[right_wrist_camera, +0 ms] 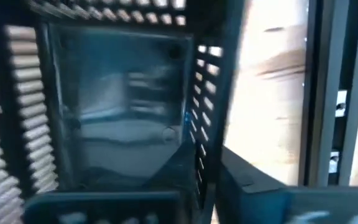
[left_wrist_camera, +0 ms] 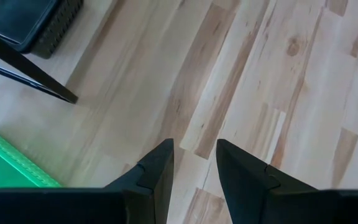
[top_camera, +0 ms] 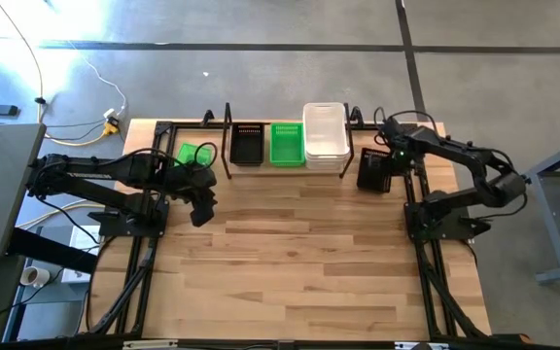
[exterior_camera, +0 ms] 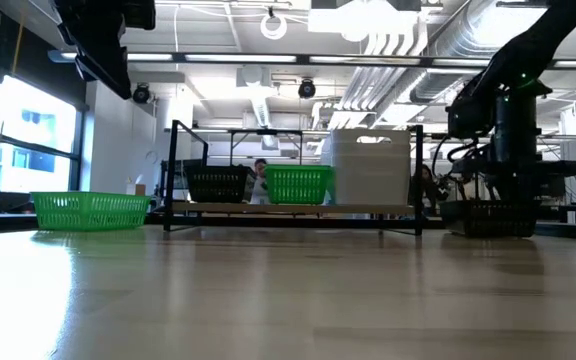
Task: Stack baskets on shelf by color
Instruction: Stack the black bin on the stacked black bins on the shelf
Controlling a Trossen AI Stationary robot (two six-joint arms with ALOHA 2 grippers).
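High view: right gripper (top_camera: pixel 385 163) clamped on black basket (top_camera: pixel 375 175) wall, right of centre; basket still on table; left gripper (top_camera: pixel 202 209) apart, idle

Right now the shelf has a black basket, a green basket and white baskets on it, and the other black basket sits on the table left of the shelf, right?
Not quite. In the high view, the other black basket sits right of the shelf, not left. The rest is right.
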